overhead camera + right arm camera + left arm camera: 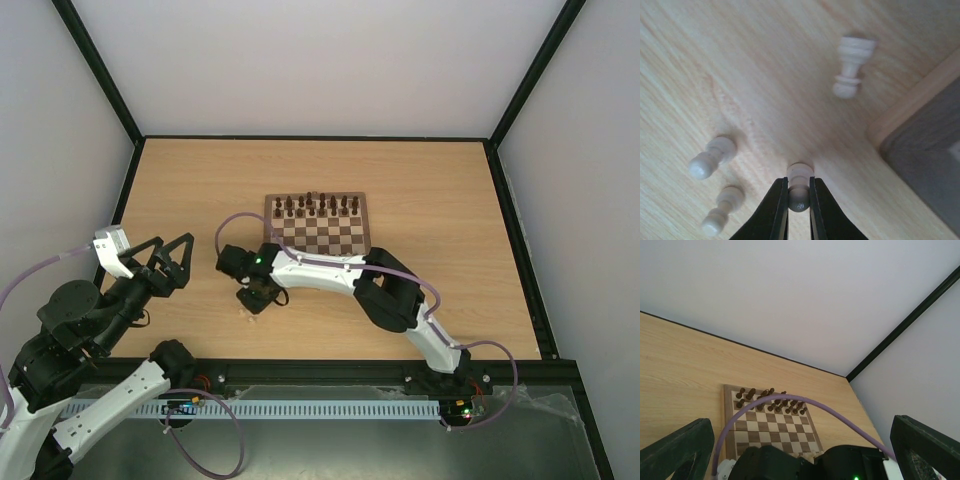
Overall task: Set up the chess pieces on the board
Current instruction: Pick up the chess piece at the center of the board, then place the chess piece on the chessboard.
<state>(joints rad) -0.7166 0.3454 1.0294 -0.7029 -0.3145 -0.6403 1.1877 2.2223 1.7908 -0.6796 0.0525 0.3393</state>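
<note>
The chessboard (340,238) lies mid-table with dark brown pieces (315,207) standing in its two far rows; both also show in the left wrist view, the board (785,432) and the dark pieces (771,401). My right gripper (799,196) is left of the board's near corner (925,125), shut on the head of a pale beige pawn (799,186) that stands on the table. Pale pieces are nearby: one (852,65) lying on its side ahead, two pawns (710,157) (722,209) standing to the left. My left gripper (172,262) is open and empty, raised over the table's left side.
The right arm (330,272) stretches across the table in front of the board's near edge, with a purple cable (790,401) arching over it. Black frame posts and white walls bound the table. The pale pieces cluster by the board's near left corner.
</note>
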